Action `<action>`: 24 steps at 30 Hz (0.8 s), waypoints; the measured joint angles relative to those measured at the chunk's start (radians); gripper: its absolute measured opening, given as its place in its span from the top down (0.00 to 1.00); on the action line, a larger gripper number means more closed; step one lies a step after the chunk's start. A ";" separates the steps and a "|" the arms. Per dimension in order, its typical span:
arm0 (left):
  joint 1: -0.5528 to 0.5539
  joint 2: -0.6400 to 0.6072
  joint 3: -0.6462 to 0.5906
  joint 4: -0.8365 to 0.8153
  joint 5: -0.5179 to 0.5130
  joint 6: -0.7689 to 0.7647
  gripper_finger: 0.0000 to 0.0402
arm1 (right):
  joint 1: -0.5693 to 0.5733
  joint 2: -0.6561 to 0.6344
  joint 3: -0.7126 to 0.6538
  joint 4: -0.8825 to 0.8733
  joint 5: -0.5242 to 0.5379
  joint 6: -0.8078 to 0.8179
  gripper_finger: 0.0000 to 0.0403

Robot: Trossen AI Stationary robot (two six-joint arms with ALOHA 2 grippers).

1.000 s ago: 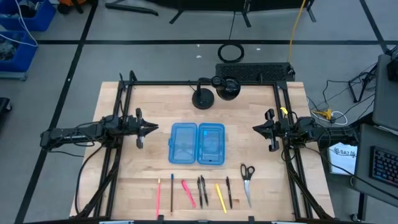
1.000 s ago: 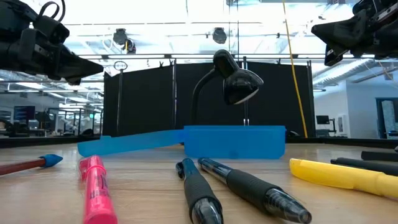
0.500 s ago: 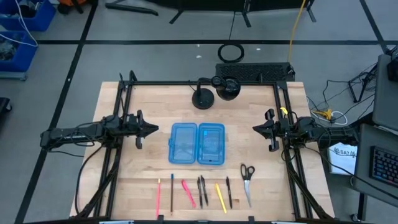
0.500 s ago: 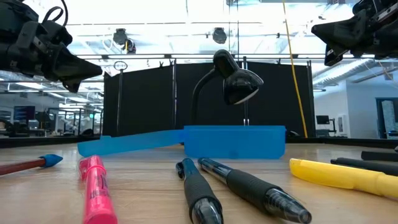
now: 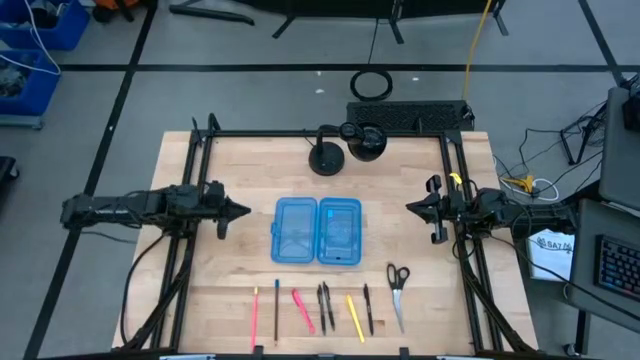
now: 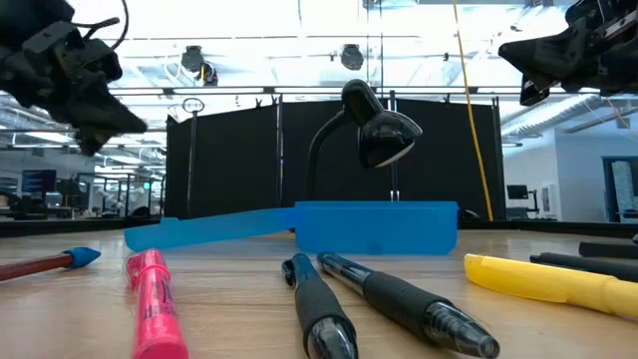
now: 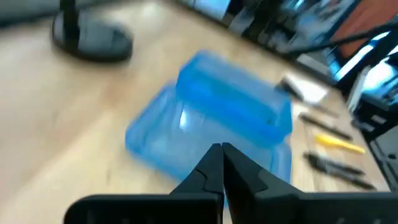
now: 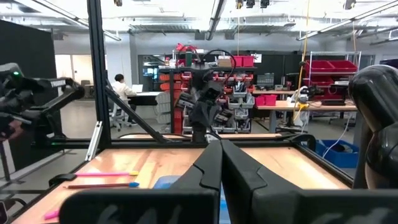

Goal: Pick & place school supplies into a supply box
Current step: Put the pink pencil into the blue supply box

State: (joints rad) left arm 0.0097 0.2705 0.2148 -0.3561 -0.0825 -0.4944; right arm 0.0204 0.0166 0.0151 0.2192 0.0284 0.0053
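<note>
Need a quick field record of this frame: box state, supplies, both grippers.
supply box: open, two halves flat at table centre, nothing visible inside
pens and pencils: row along the near edge, none picked
scissors: right end of that row
left gripper: shut, empty, raised left of the box
right gripper: shut, empty, raised right of the box
desk lamp: behind the box

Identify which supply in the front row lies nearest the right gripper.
The scissors, at the row's right end, black handles pointing toward the right gripper; every pen lies farther left.
</note>
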 joint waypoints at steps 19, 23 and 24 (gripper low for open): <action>-0.713 0.901 0.643 -0.589 -0.311 -1.044 1.00 | 0.000 0.000 0.000 -0.103 -0.002 -0.046 1.00; -0.795 1.021 0.735 -0.608 -0.318 -1.249 0.98 | 0.000 0.000 0.000 -0.101 -0.002 -0.047 1.00; -0.806 1.046 0.749 -0.608 -0.312 -1.288 0.97 | 0.000 0.000 0.000 -0.099 -0.002 -0.047 1.00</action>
State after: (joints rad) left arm -0.7966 1.3160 0.9638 -0.9646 -0.3944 -1.7822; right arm 0.0204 0.0166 0.0151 0.1198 0.0261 -0.0418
